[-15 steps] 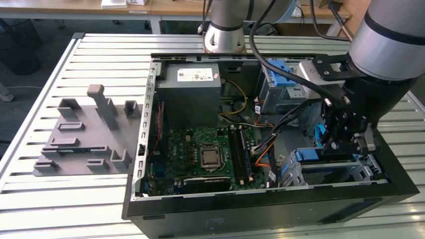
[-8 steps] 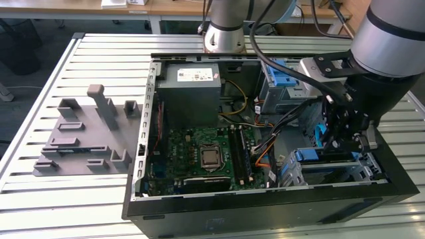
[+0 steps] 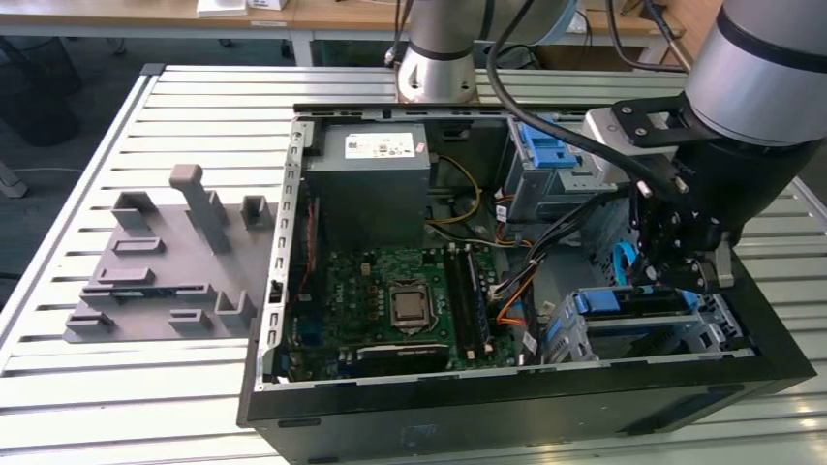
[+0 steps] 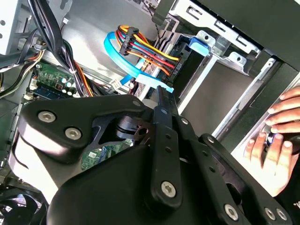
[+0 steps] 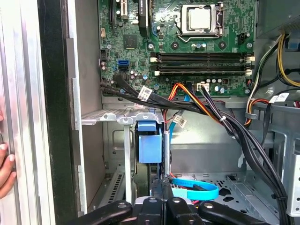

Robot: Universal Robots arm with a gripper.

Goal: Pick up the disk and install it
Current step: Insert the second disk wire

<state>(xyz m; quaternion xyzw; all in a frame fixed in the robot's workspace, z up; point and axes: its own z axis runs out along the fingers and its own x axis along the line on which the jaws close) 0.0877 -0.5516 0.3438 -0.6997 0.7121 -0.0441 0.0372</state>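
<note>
Black gripper [image 3: 681, 260] down inside open black computer case [image 3: 517, 407], near its front edge, fingers closed together, nothing visibly held. Black hard disk with blue rails [image 3: 629, 302] seated in drive cage. Probably stiff, moderately heavy, shock-sensitive; best gripped by side rails.

Black gripper [image 4: 161, 101] beside blue cable [image 4: 123, 65]

The arm [image 3: 762, 68] reached down from the exterior view's right, its wrist bent downward; the gripper [image 3: 685, 266] hung low, fingers [image 5: 164, 197] apparently pressed together; a person's hand [image 4: 276, 150] rested nearby, fingers spread.
</note>
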